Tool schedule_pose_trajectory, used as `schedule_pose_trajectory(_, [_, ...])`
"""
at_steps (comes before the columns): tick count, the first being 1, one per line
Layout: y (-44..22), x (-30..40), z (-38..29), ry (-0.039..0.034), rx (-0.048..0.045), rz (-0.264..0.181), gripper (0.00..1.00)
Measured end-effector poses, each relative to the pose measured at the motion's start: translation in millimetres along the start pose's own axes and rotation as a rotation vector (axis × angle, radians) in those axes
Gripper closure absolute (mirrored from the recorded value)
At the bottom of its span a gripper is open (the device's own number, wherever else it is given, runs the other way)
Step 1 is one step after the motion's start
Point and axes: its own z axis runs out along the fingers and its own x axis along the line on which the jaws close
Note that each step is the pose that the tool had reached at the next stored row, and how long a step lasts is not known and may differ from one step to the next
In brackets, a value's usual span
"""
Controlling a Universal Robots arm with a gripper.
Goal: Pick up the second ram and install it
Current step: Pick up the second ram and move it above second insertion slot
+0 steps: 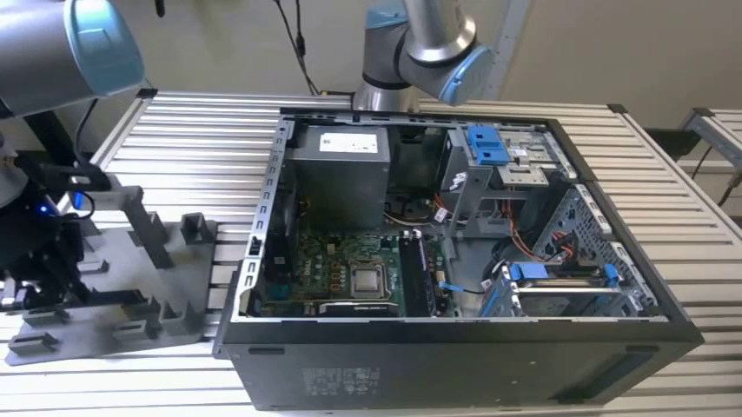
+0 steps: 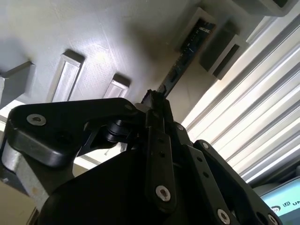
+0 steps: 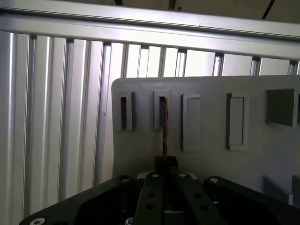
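Observation:
The second ram (image 2: 183, 55) stands on edge in a slot of the grey fixture plate (image 2: 117, 33); it is a thin dark board seen edge-on. In the first wrist view its narrow edge (image 3: 163, 124) runs from a slotted peg down between my fingers. My gripper (image 3: 165, 162) sits right over the stick with both fingers pressed close on its sides, shut on it. In the second wrist view the same gripper (image 2: 153, 98) covers the stick's near end. In the exterior view my wrist (image 1: 41, 261) hangs low over the fixture plate (image 1: 128, 326) at that view's left.
An open computer case (image 1: 464, 347) lies to the exterior view's right of the plate, with the motherboard, silver processor (image 1: 368, 280) and dark memory slots (image 1: 414, 271) inside. Upright pegs (image 1: 149, 230) rise from the plate. A slatted aluminium table (image 1: 186, 139) carries everything.

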Motion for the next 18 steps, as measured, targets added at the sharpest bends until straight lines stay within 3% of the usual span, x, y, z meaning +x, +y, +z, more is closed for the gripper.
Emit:
schedule_pose_trajectory(6, [0.1, 0.1, -6.1, -0.0048, 0.0002, 0.018, 0.86])
schedule_pose_trajectory(18, [0.2, 0.2, -14.4, -0.0055, -0.0001, 0.037, 0.86])
